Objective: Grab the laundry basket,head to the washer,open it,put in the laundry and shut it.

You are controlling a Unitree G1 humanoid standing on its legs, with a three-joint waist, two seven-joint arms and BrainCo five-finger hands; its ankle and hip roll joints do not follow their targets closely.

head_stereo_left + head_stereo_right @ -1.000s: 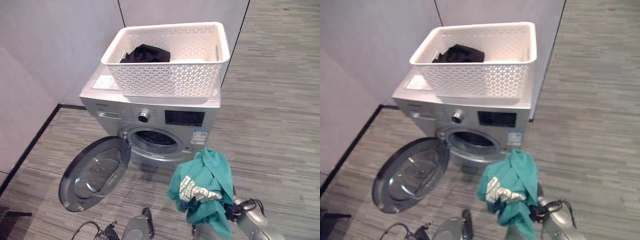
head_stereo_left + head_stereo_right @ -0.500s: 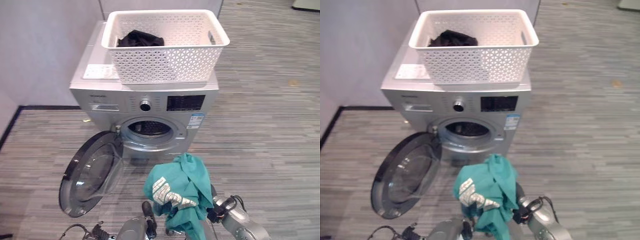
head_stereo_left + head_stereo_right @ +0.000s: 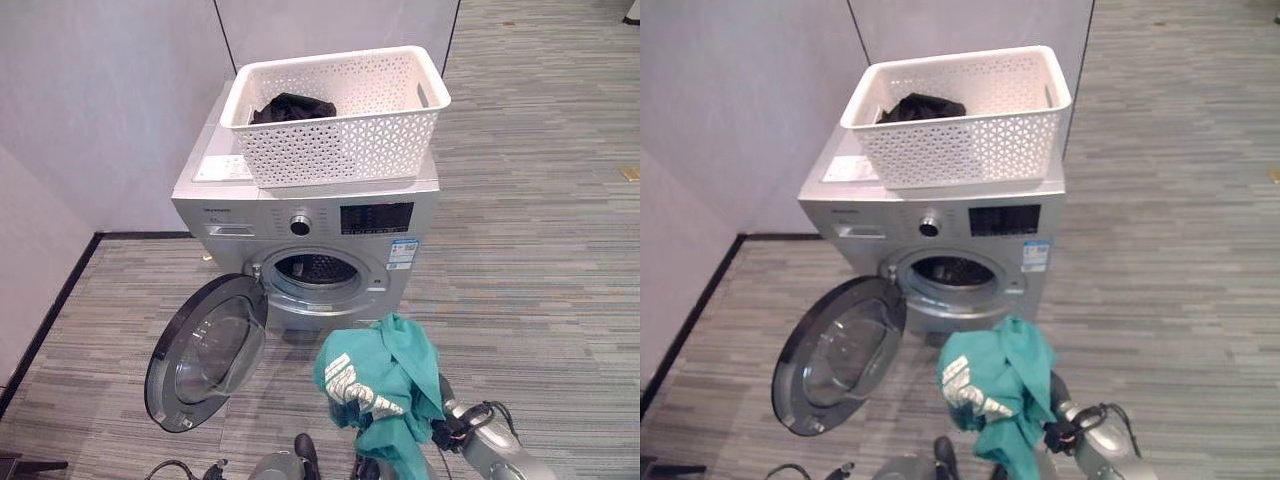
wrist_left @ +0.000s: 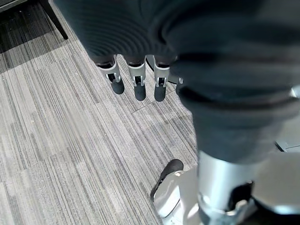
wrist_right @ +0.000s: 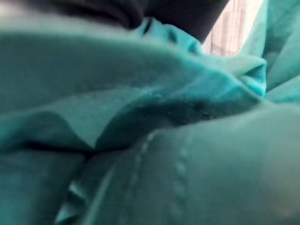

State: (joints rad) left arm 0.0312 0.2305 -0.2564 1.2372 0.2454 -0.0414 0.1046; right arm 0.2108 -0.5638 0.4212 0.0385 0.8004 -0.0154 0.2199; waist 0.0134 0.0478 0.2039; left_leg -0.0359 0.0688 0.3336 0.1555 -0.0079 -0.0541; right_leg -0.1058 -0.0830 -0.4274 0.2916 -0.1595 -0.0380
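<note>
Grey striped plank flooring [image 3: 540, 230] runs across the whole frame, with pale wall panels [image 3: 110, 100] closing off the upper left. Against those panels, at centre frame, stands the silver front-loading washing machine [image 3: 310, 215]. On its flat top sits the white perforated plastic laundry basket [image 3: 345, 135], and a dark crumpled garment [image 3: 292, 108] still lies in the basket's left half. The washer's round glass door [image 3: 205, 350] hangs swung wide open toward the lower left, so the dark drum opening [image 3: 318, 270] faces me with nothing in front of it.

Lower centre, just below that opening, hangs the teal cloth shirt with a pale print [image 3: 385, 385]. It is bunched up and droops downward from my right hand [image 3: 1060, 432], which comes in from the lower right. In the right wrist view the teal folds press close against the camera, and my fingers are buried in them, so I cannot tell how tightly they are closed; I judge only that the shirt is carried on that hand.

What matters for the coming move: the drum mouth lies straight ahead of and above the shirt, slightly toward the frame's left, and my right hand is the nearer one to it. The open door stands off to the left of that path.

My left hand [image 4: 136, 79] hangs low over bare floor, fingers straight and holding nothing.
</note>
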